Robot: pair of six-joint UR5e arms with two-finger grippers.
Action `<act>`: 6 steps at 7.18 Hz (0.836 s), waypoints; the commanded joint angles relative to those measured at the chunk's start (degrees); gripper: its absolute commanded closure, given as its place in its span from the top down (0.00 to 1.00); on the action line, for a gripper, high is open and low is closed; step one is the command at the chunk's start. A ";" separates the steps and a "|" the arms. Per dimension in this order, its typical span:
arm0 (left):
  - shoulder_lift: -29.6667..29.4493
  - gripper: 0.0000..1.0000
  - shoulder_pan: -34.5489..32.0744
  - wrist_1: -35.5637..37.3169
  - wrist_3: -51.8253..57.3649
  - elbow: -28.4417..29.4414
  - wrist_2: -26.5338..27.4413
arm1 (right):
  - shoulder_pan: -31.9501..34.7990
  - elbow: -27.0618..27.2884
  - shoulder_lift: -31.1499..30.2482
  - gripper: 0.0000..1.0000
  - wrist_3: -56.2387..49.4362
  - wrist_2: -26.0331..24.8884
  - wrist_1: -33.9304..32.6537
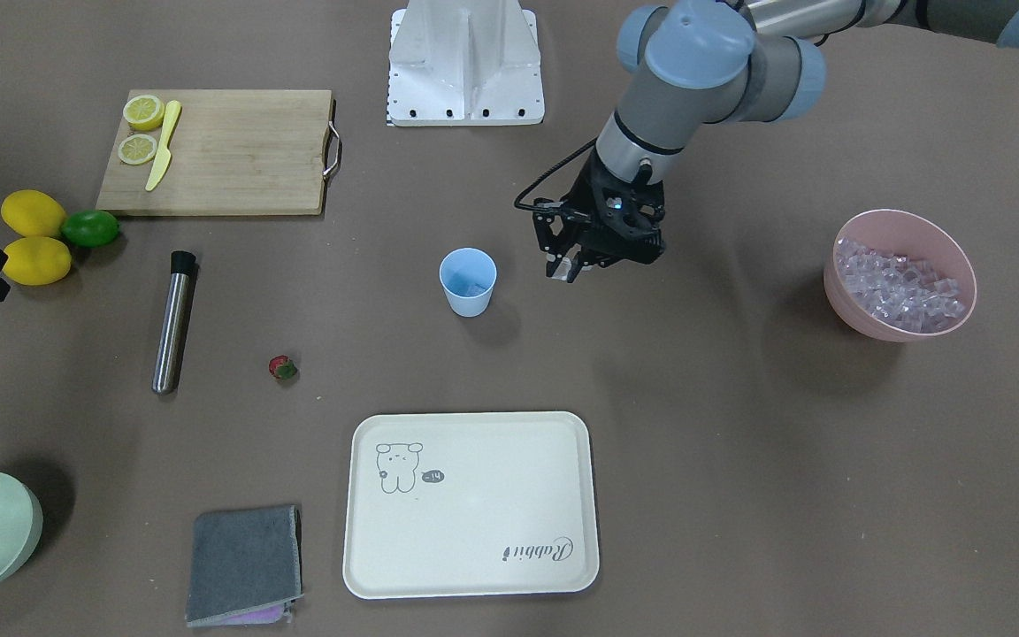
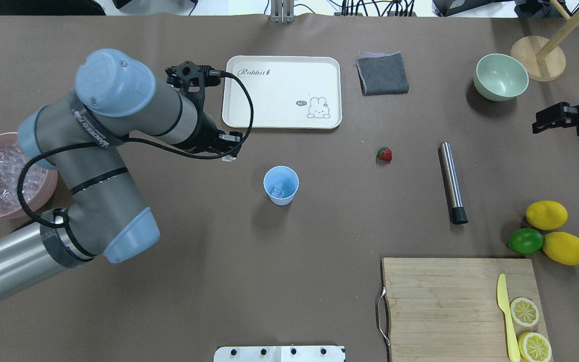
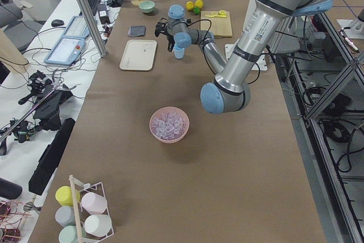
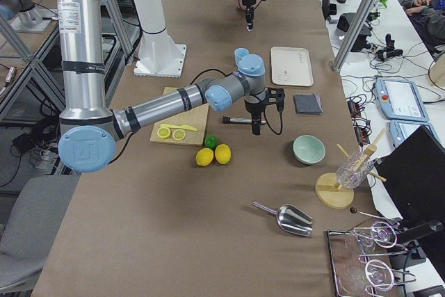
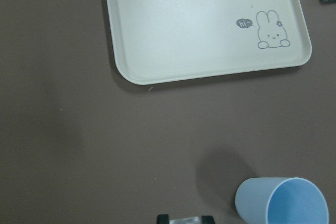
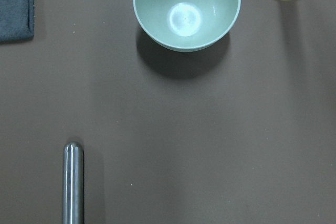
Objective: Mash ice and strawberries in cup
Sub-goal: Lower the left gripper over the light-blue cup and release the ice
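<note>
The light blue cup (image 2: 281, 185) stands upright mid-table with at least one ice cube (image 2: 276, 191) lying in its bottom. My left gripper (image 2: 229, 156) hovers just beside it, toward the pink bowl (image 2: 43, 193), shut on a clear ice cube (image 1: 567, 265). That bowl holds several more ice cubes (image 1: 899, 285). In the left wrist view the cup (image 5: 281, 200) sits at the lower right. A small red strawberry (image 2: 384, 154) lies on the table between the cup and a steel muddler (image 2: 451, 181). My right gripper (image 2: 546, 120) hangs at the far right edge; it is open.
A cream tray (image 2: 249, 108) lies beyond the cup, with a grey cloth (image 2: 382, 73) and pale green bowl (image 2: 501, 77) further right. A wooden cutting board (image 2: 440, 301) carries lemon halves (image 2: 524, 311) and a yellow knife (image 2: 505, 314); two lemons (image 2: 547, 214) and a lime (image 2: 525, 241) sit nearby.
</note>
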 commanded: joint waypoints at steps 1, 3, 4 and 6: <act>-4.92 0.00 4.95 -0.05 -5.07 2.30 6.16 | 0.00 -0.08 0.00 1.00 0.09 0.25 -0.03; -5.46 0.00 5.76 -0.31 -4.91 3.87 9.58 | 0.00 -0.08 0.00 1.00 0.09 0.34 -0.03; -5.38 0.00 6.54 -0.83 -4.82 4.06 11.60 | -0.09 -0.34 0.00 1.00 0.09 0.43 -0.12; -5.46 0.00 9.17 -0.66 -5.08 3.80 13.98 | -0.17 -0.87 0.00 1.00 0.09 0.52 -0.12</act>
